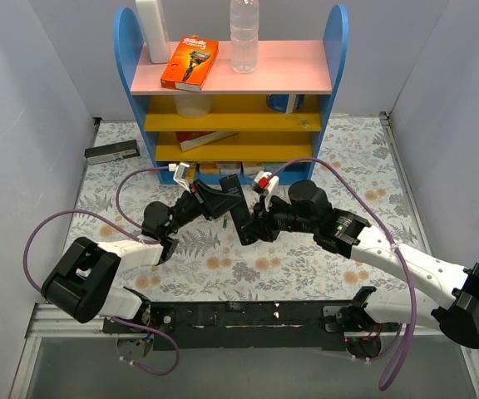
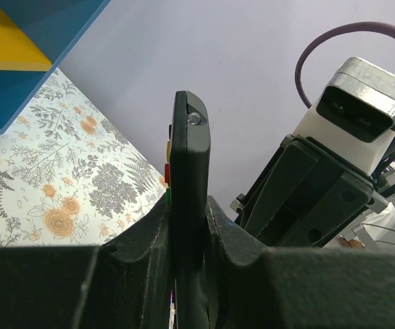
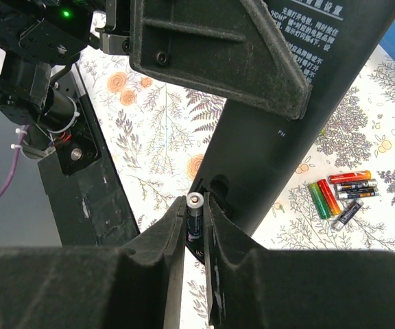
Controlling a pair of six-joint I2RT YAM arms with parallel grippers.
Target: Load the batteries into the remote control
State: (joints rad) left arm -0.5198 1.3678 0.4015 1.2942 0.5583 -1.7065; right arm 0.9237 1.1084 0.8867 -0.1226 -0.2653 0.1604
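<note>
Right wrist view: the right gripper is closed narrowly on one battery, fingers pressing its sides, its silver end cap showing between the tips. Just beyond the tips lies the lower end of the remote, printed back towards the camera, with an open recess touching or nearly touching the battery. Whether the cell has entered that recess cannot be told. Farther up from the gripper, the left gripper clamps the remote. The left wrist view shows its fingers shut flat on the two broad faces, the bar edge-on and standing up out of the grip. Out to the right of the right gripper, on the floral cloth, lie the spare batteries, close together and well apart from the remote. In the top view both grippers meet mid-table, the remote between them, clear of the shelf beyond.

Handling, as judged: the battery is light, rigid and smooth-cased, so it can slip or roll in the fingers. It is best gripped across the middle of its length, leaving both ends free to seat against the contacts. The remote is a light, stiff plastic bar. It is best held by its broad faces away from the recess, firmly enough to resist the push of insertion.
</note>
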